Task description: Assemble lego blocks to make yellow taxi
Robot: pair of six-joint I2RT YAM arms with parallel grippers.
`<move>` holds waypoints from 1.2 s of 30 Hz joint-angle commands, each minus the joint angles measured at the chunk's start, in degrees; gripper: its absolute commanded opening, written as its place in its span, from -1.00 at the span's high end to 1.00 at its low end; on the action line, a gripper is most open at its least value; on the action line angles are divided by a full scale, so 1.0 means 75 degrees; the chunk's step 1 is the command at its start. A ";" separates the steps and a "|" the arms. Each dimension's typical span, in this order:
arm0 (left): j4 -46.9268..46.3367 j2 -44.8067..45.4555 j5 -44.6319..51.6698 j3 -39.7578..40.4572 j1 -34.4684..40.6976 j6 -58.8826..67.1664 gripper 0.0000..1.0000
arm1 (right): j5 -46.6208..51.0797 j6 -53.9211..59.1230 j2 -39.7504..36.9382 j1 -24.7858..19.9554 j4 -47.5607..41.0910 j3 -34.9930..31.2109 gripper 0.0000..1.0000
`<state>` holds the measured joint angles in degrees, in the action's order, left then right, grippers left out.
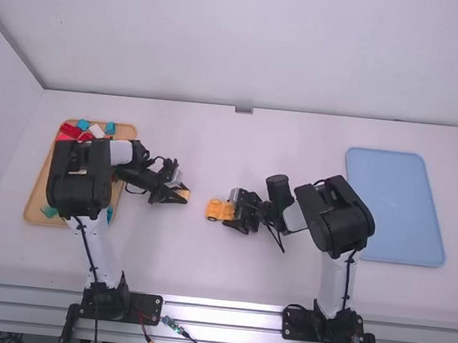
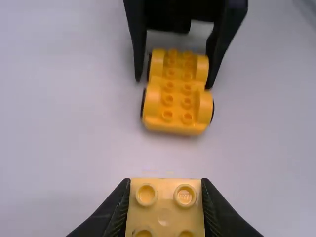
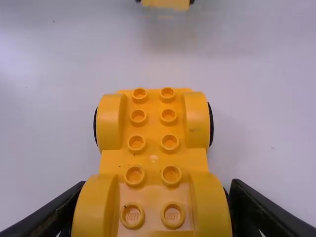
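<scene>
White walls (image 1: 240, 44) stand behind a pale, smooth counter (image 1: 165, 262), where both arms work near the middle. The left pincer (image 2: 165, 186) is clamped on a light-yellow, square-looking plastic brick with round studs (image 2: 163, 219), its sides squeezed between the black fingers. Well apart from that brick, the right pincer (image 3: 158, 190) is part open about one end of a deep-yellow plastic car base with rounded wheel arches and black wheels (image 3: 154, 153), spanning that pair of arches; the base looks level, studs up, and its other end points toward the brick. Farther out, a wooden tray (image 1: 37, 195) with red, white and teal blocks (image 1: 96, 130) lies by the left arm, and a flat light-blue plastic tray (image 1: 394, 206) by the right. The step in hand seems to be seating the brick on the base. To do it well, the base should be kept firmly down and square, the brick brought over the channel between the arches, its edges lined up with the stud rows, and only then pressed straight down; a tilt could catch it on an arch or twist it in the fingers. The left wrist view gives the brick's own studs, too small to count from the high view; the right wrist view gives the brick's edge and the base's paired studs up close, while the high view sets out the trays and the gap between the arms.
</scene>
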<state>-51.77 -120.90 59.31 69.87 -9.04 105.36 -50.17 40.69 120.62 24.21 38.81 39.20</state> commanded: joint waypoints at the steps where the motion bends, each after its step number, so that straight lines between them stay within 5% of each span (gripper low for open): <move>1: -0.0463 -0.0046 0.0772 0.0361 0.0006 -0.0003 0.58 | 0.0070 -0.0076 0.0091 0.0023 -0.0067 0.0073 -0.49; 5: -0.0921 -0.0046 0.1087 0.0504 0.0082 0.0417 0.96 | 0.0070 -0.0076 0.0091 0.0023 -0.0064 0.0073 -0.51; 11: -0.1274 -0.0035 0.1711 0.0087 0.0323 0.1929 0.96 | 0.0070 -0.0079 0.0091 0.0023 -0.0064 0.0073 -0.51; 18: -0.1026 -0.0032 0.1215 0.0221 0.0670 0.1242 0.96 | 0.0070 -0.0076 0.0091 0.0023 -0.0061 0.0073 -0.52; 29: 0.0685 0.0822 0.0565 -0.0274 0.1448 -0.0828 0.95 | 0.0096 -0.0140 0.0091 0.0020 -0.0067 0.0079 -0.54; 36: 0.4750 0.2160 -0.0699 -0.2229 0.1821 -0.4167 0.97 | 0.0093 -0.0134 0.0091 0.0023 -0.0052 0.0082 -0.53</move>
<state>-16.82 -106.04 58.15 55.66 3.33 86.08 -50.09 40.45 120.62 24.23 38.83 39.27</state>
